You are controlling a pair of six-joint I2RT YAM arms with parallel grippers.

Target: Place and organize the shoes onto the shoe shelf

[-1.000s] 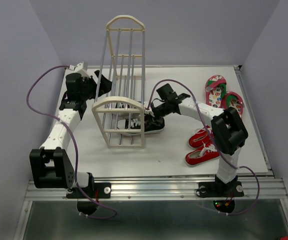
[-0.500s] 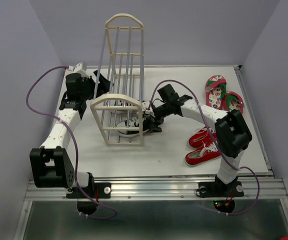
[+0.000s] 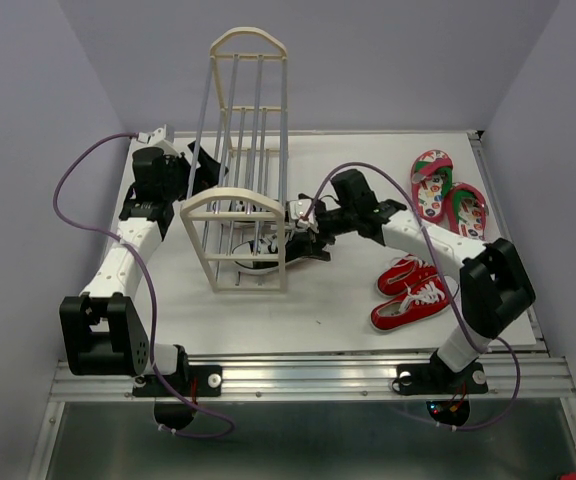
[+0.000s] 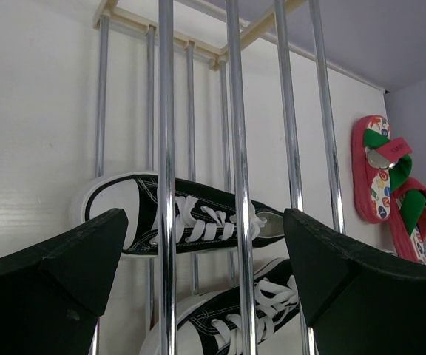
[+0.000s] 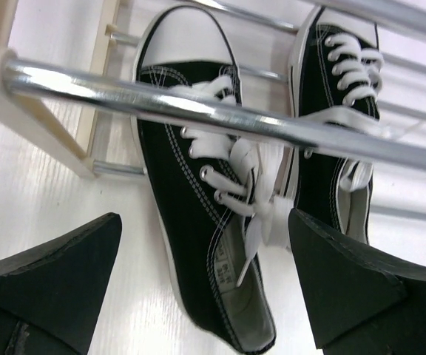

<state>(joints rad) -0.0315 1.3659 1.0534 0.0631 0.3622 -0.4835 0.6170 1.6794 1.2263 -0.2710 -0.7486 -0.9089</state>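
Note:
The shoe shelf [image 3: 236, 192] stands at centre left, cream arched ends joined by metal rods [image 4: 234, 111]. Two black sneakers lie side by side on the rods at its bottom; one [image 5: 191, 200] has its heel sticking out toward my right gripper, the other [image 5: 339, 126] lies further in. My right gripper [image 3: 303, 226] is open just behind that heel, touching nothing. My left gripper [image 3: 200, 170] is open against the shelf's far left side, its fingers either side of two rods, looking through at both sneakers [image 4: 198, 214]. Two red sneakers [image 3: 413, 292] lie at the right front. Two pink flip-flops [image 3: 446, 195] lie at the back right.
The table's white top [image 3: 338, 310] is bounded by purple walls on three sides and a metal rail at the near edge. A purple cable loops beside the left arm. The right arm reaches across the middle, above the ground between shelf and red sneakers.
My right gripper pushed the black sneaker into the shelf bottom, opened, let it go and drew back a little to the right. The shelf shifted slightly left. The left arm stayed put.

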